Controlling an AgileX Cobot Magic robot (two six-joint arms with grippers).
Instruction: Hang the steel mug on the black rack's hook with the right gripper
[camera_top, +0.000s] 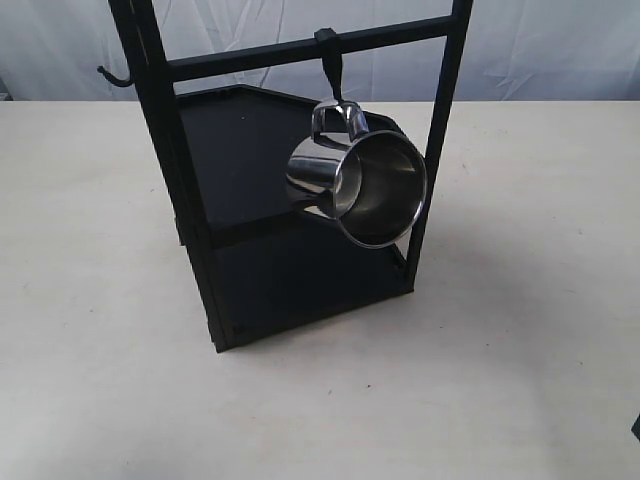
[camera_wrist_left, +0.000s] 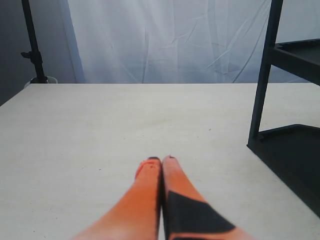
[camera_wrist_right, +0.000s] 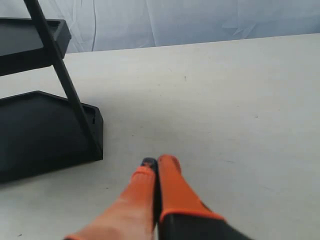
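The right tool (camera_wrist_right: 156, 165) is pressed closed on nothing, low over the table (camera_top: 520, 330) beside the black rack (camera_top: 190, 220); the left tool (camera_wrist_left: 161, 162) likewise. The steel mug (camera_top: 362, 180) hangs by its handle from the hook (camera_top: 331, 62) on the crossbar — tilted mouth-outward, well clear of the table's edges — so the hanging looks done.

pale table (camera_top: 90, 300), white curtain (camera_wrist_left: 165, 40), dark stand (camera_wrist_left: 32, 45)
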